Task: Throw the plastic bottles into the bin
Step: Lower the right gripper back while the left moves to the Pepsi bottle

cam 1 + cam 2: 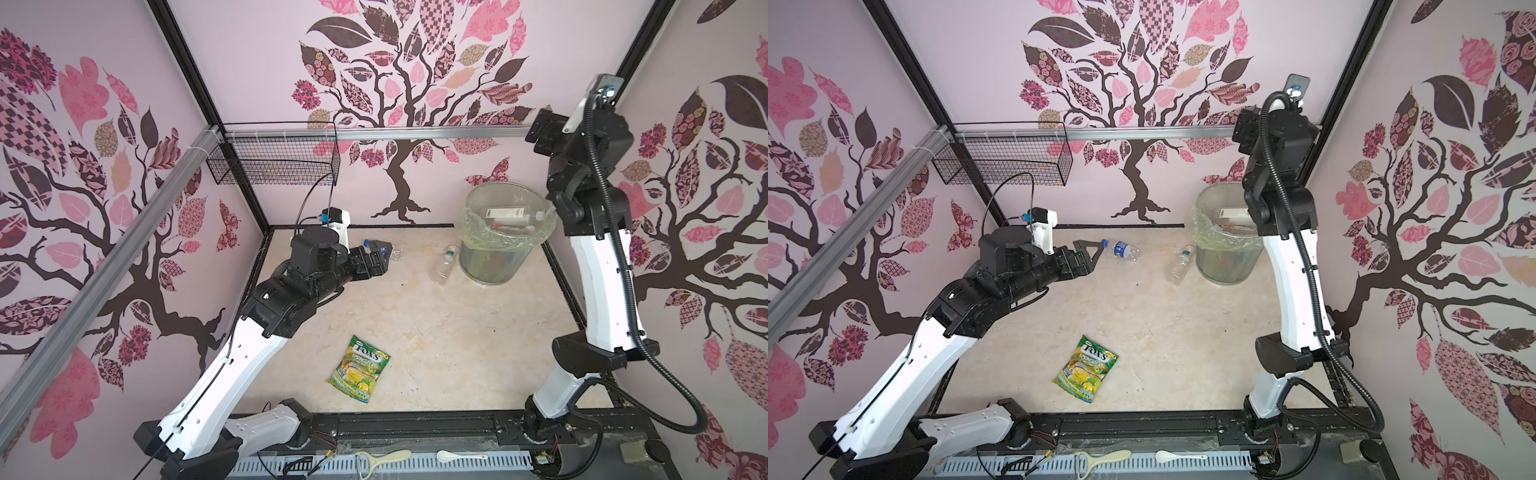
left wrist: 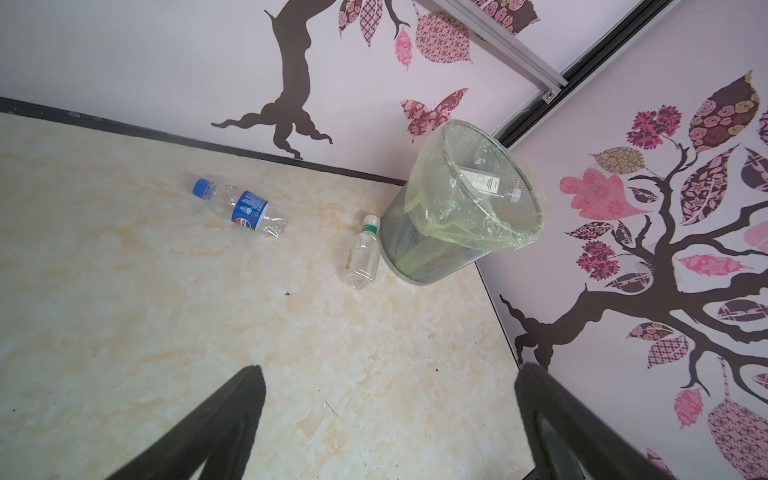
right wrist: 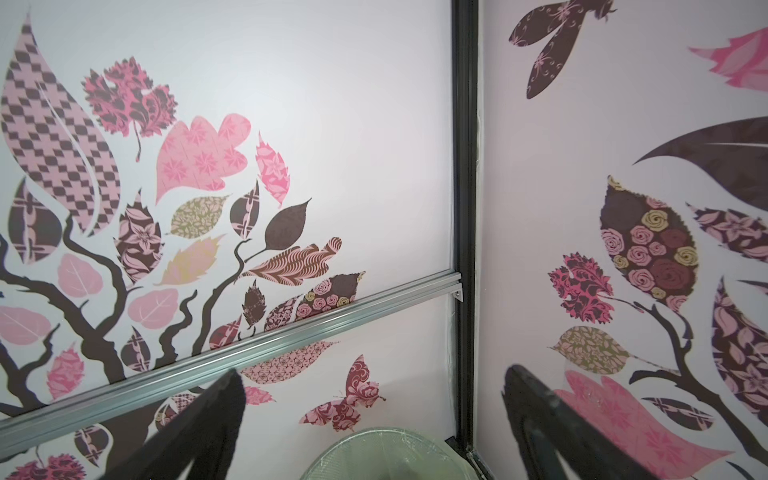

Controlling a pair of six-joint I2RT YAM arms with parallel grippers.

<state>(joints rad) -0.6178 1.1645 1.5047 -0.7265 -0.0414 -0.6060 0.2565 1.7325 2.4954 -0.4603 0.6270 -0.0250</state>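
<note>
left gripper (image 2: 390, 370) fingers wide apart, empty, ready to grab blue-cap bottle (image 2: 245, 208) lying ahead. green-cap bottle (image 2: 361, 253) also ahead, beside bin (image 2: 415, 257). right gripper (image 3: 374, 372) wide apart, empty, raised high, pointing at the wall, not over bin opening.

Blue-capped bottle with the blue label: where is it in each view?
Top view: blue-capped bottle at far centre-left, half hidden by the left pincer.
Top view: same spot, fully visible beside the pincer.
Left wrist: it lies beyond the green-capped bottle from the bin.
Right wrist: not in it.
Shared landmark: the bin, seen in all four.
</note>
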